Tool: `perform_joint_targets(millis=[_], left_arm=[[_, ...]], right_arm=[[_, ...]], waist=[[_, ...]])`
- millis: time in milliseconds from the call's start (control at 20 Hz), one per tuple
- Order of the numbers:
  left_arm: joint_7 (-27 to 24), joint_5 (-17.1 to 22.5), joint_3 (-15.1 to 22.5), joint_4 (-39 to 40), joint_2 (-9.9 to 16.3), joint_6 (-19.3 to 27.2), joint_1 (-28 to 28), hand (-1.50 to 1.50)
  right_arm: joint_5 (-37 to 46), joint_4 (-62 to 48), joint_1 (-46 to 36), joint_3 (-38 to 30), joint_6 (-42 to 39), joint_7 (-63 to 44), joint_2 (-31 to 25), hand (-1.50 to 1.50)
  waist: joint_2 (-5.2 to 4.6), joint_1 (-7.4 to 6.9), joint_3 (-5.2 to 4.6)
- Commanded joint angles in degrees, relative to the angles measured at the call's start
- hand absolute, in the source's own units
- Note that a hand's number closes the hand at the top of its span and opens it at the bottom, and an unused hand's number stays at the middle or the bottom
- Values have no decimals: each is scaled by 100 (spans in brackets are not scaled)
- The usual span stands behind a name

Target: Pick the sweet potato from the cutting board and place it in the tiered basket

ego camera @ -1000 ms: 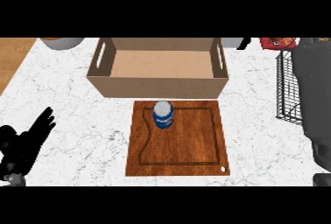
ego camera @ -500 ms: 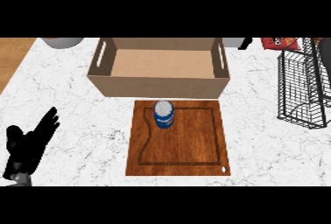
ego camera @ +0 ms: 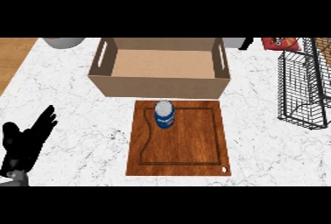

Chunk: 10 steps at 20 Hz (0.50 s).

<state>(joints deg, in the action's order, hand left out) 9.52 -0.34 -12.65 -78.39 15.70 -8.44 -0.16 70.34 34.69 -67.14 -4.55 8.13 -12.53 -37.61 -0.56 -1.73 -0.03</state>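
We see no sweet potato; a blue can stands on the cutting board, so grabbing it would be wrong. Our left robot hand, fingers spread wide, rests left of the board, the wire basket right.

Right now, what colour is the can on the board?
Blue with a pale grey top, seen in the head view: can on board.

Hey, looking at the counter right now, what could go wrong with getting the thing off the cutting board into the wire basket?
1. The cutting board holds a blue can, not a sweet potato; the wrong item may get moved.
2. The can stands upright close to the cardboard box; a reach could tip it.
3. Only the left hand shows, far from the wire basket at the right.
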Motion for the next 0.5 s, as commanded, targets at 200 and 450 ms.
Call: perform_joint_targets(millis=[200,450], left_arm=[[-166,-164,140,-93,-157,44,261,0],[20,-107,94,-231,-149,65,169,0]], right_arm=[[398,-1007,-398,154,-114,668,-302,150],[337,-1539,-641,-37,-618,427,-316,150]], waist=[[2,-6,3],[-11,-26,4]])
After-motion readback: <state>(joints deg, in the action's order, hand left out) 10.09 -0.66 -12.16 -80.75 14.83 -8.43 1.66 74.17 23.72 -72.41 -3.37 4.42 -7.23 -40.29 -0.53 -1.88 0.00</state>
